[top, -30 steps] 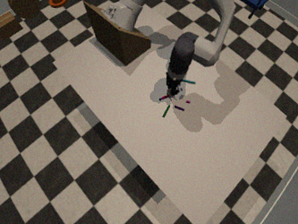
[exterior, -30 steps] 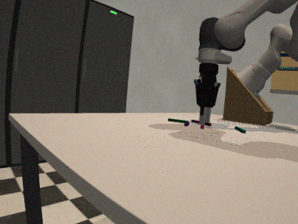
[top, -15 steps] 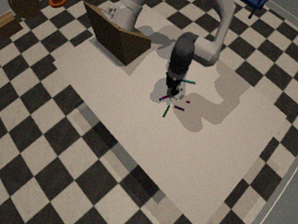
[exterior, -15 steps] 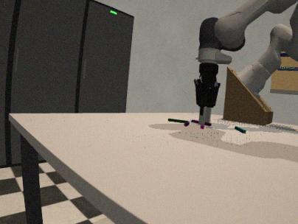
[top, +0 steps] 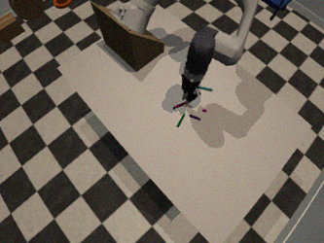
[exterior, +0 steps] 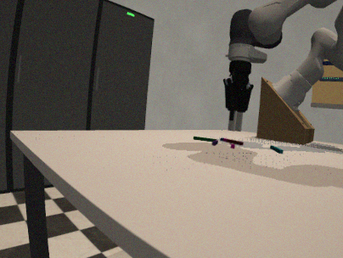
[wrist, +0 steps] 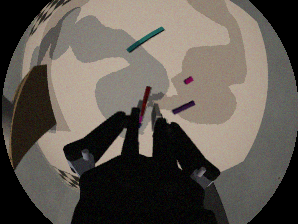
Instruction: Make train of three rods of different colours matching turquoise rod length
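My gripper (top: 189, 96) hangs just above the table, its fingers a narrow gap apart and holding nothing; it also shows in the side view (exterior: 234, 123) and the wrist view (wrist: 147, 119). A red rod (top: 180, 105) (exterior: 232, 141) lies flat right below the fingertips. The turquoise rod (top: 205, 88) (exterior: 276, 148) (wrist: 145, 39) lies behind it. A green rod (top: 180, 120) (exterior: 205, 138) lies in front. A purple rod (top: 194, 117) (wrist: 184, 107) and a short magenta rod (top: 204, 110) (wrist: 189, 80) lie to the right. The red rod lies end to end with a magenta and a blue rod in one line; the other rods lie apart.
A wooden wedge (top: 125, 37) (exterior: 282, 114) stands on the table's back left. The arm's base stands behind it. A dark cabinet (exterior: 76, 64) stands beyond the table. An orange ring (top: 62, 0) and a round wooden thing (top: 26, 2) lie on the floor.
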Controlling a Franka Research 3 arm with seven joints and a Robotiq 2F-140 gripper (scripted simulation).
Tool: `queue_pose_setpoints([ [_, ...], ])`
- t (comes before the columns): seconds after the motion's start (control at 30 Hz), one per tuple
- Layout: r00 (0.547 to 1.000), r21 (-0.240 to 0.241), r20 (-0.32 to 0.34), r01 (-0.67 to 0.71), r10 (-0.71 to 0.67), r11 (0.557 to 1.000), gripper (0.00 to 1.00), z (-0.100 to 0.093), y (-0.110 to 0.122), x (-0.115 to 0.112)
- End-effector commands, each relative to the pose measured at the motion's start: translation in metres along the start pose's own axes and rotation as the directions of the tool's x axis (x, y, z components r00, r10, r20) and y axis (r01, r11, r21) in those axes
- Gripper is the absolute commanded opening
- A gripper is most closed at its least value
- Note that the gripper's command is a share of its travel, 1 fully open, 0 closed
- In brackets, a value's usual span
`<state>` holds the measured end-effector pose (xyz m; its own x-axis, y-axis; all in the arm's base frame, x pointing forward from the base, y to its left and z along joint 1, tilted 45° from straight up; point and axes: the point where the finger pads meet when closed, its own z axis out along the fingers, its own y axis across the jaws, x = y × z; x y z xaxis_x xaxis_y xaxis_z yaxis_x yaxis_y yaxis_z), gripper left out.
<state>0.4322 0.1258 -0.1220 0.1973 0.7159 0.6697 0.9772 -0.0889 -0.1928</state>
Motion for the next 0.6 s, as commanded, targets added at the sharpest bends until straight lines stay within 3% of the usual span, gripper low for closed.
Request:
queue_pose_setpoints([
  [0.0, 1.000, 0.013, -0.007, -0.014, 0.014, 1.000, 0.15, -0.013, -0.005, 0.002],
  [0.23, 1.000, 0.013, -0.007, -0.014, 0.014, 1.000, 0.15, -0.043, -0.004, 0.002],
  [0.5, 1.000, 0.013, -0.007, -0.014, 0.014, 1.000, 0.15, -0.049, -0.004, 0.002],
  [0.53, 1.000, 0.013, -0.007, -0.014, 0.014, 1.000, 1.00, -0.049, -0.004, 0.002],
  [0.57, 1.000, 0.013, -0.007, -0.014, 0.014, 1.000, 1.00, -0.049, -0.004, 0.002],
])
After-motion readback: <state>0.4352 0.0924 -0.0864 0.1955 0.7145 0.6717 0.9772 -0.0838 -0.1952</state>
